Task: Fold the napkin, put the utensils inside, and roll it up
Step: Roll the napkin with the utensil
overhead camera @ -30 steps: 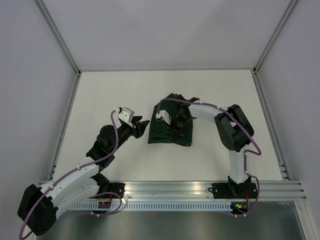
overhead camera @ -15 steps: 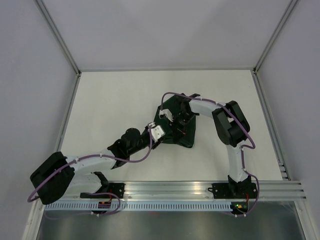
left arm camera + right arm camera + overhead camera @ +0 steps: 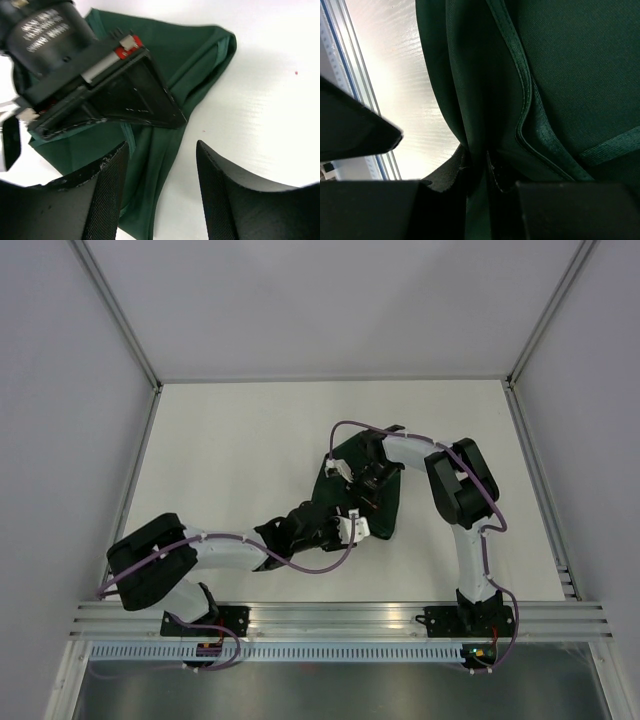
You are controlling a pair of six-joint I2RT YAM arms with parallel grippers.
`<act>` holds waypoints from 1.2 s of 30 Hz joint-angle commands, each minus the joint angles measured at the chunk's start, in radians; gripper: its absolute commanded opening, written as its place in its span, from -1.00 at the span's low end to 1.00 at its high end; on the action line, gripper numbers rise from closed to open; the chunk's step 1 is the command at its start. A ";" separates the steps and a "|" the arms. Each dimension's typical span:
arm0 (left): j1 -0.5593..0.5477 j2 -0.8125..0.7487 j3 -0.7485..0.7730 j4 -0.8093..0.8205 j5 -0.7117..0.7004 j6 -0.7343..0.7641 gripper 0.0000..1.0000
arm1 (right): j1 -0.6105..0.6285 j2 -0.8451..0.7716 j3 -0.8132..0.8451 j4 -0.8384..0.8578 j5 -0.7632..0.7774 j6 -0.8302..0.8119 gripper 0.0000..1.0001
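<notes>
The dark green napkin lies bunched and creased on the white table, right of centre. My right gripper is over its middle and is shut on a raised fold of it; the wrist view shows the fingers pinching the cloth. My left gripper is low at the napkin's near left edge, open and empty. In its wrist view its fingers straddle the napkin's edge, with the right gripper just ahead. No utensils are in view.
The white table is walled by metal posts and grey panels on three sides. An aluminium rail runs along the near edge by both arm bases. The left arm stretches low across the near left of the table.
My left arm has swung right and down, from left of the napkin to its near edge. My right gripper, with the fold, has shifted a little to the right and back.
</notes>
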 commanded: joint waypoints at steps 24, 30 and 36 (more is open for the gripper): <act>-0.019 0.279 0.128 -0.012 -0.058 0.310 0.36 | -0.079 0.127 0.035 -0.046 0.095 -0.134 -0.88; -0.017 0.322 0.180 -0.115 -0.022 0.312 0.14 | -0.079 0.134 0.047 -0.056 0.092 -0.137 -0.88; -0.013 0.356 0.242 -0.239 0.054 0.295 -0.35 | -0.080 0.147 0.063 -0.066 0.090 -0.140 -0.88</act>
